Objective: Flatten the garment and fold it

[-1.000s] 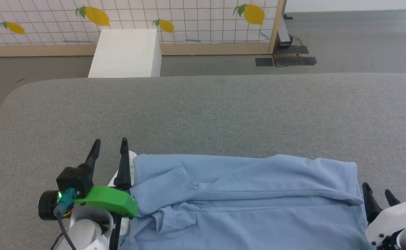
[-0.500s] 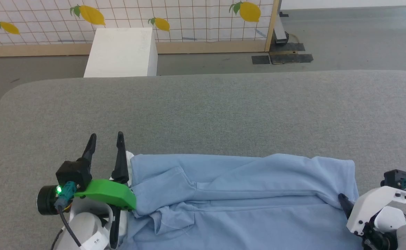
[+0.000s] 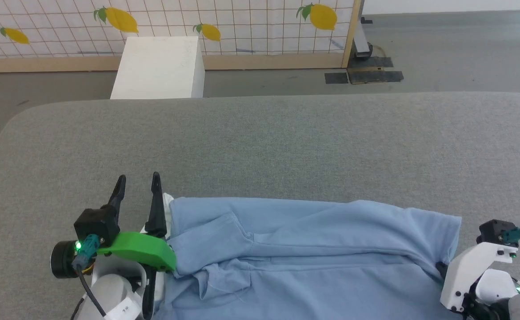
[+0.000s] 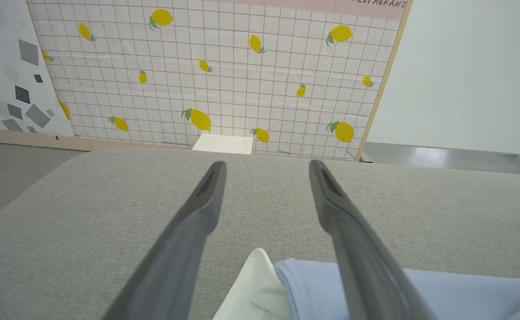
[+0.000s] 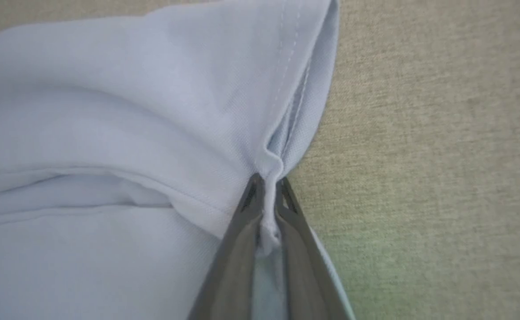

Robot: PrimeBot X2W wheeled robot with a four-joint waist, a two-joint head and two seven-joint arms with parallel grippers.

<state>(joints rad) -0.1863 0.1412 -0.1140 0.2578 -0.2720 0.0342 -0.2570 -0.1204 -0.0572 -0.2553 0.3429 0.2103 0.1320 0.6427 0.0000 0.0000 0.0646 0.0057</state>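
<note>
The broad grey cloth-covered table [image 3: 260,142], rounded at its corners and coarse in weave, carries my work along its near edge. There the light blue short-sleeved knit polo shirt [image 3: 309,258] lies lengthwise across my front, collar end by my left arm and bottom end by my right. It is rumpled in long ridges, with a sleeve [image 3: 211,235] doubled over near the left.

I judge it light, limp and a little clingy on that rough cover. It will drape and drag rather than slide, and it holds no shape of its own, so it wants taking at two sewn edges and drawing taut.

The double-stitched hem [image 5: 293,89] looks the firmest place. My right gripper [image 5: 266,182] is pressed together on it, pinching a puckered bit of that edge short of the shirt's far corner. The white collar [image 4: 253,284], smoother and stiffer-looking, pokes out just under my left gripper [image 4: 266,165], which stands spread wide and grips nothing.
</note>
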